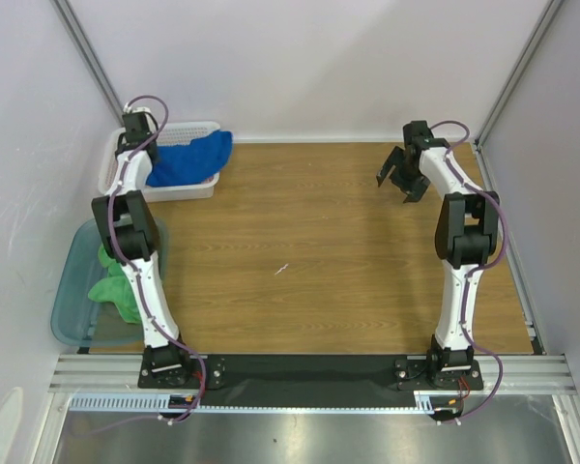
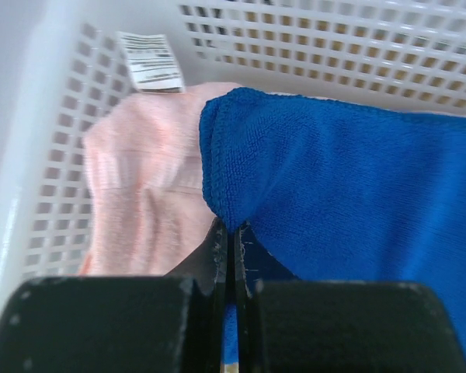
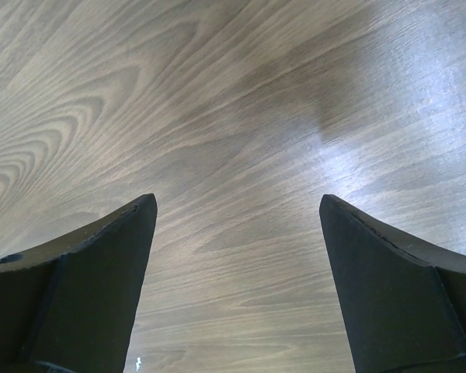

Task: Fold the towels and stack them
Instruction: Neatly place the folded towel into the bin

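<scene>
Wood table (image 1: 319,251) from above: green towel (image 1: 116,290); from left wrist: pink towel (image 2: 140,194).

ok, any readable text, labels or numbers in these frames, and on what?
Left wrist view: white tag lying by the pink towel against the white basket wall; dark printed lines, too blurred to read.
Top and right wrist views: no text visible.

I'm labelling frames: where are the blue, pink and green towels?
blue towel (image 2: 349,202), left wrist view, its terry face
pink towel (image 2: 140,194), left wrist view, its middle
green towel (image 1: 116,293), top external view, lower bunched fold
</scene>
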